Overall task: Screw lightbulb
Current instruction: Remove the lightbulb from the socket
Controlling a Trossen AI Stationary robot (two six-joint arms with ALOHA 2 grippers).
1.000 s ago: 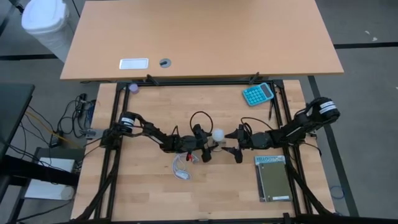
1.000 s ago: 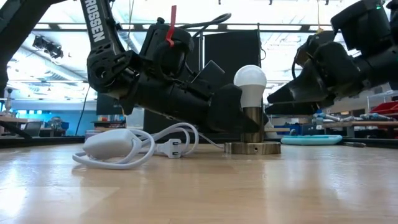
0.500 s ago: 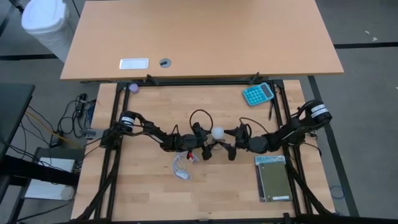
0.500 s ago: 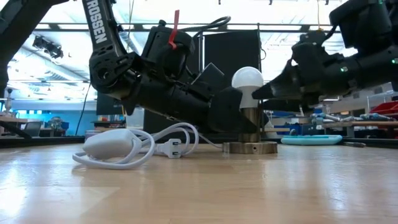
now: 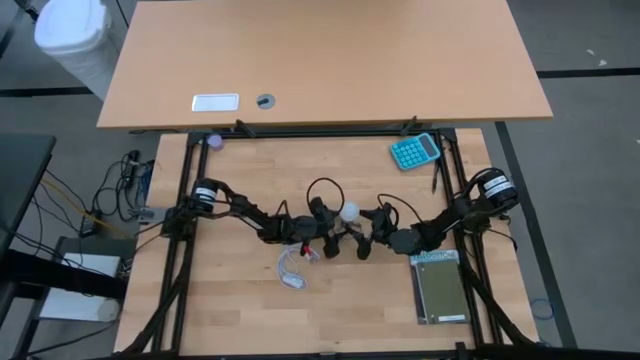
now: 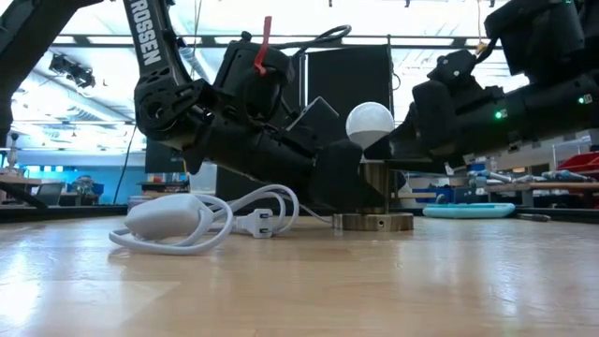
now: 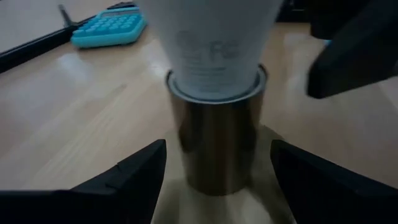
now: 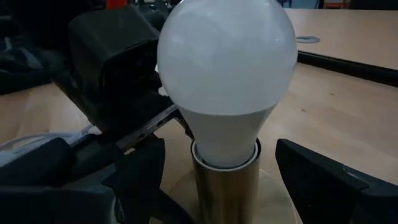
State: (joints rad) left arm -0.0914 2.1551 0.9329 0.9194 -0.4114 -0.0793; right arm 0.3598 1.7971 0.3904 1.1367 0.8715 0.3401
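The white lightbulb (image 8: 227, 81) stands upright with its base in a metal socket sleeve (image 7: 214, 134) on a round disc (image 6: 372, 222) at mid-table. My left gripper (image 7: 217, 146) reaches in level from the table's left, open, with one finger on each side of the sleeve (image 6: 376, 187). My right gripper (image 8: 221, 142) comes from the right, open. Its fingers stand apart from the bulb (image 5: 349, 211), one on either side. My left gripper has a finger (image 7: 140, 174) on either side of the socket sleeve, low down. A thin gap shows beside each finger, and I cannot tell whether they touch it.
A coiled white cable with a plug (image 5: 290, 268) lies just near-left of the socket. A teal calculator (image 5: 414, 150) sits at the far right and a grey-green booklet (image 5: 440, 290) at the near right. A larger table (image 5: 320, 60) stands beyond.
My right gripper has moved toward the table's left, up to the bulb, and has swung round. Its fingers now flank the bulb. My left gripper has stayed at the socket.
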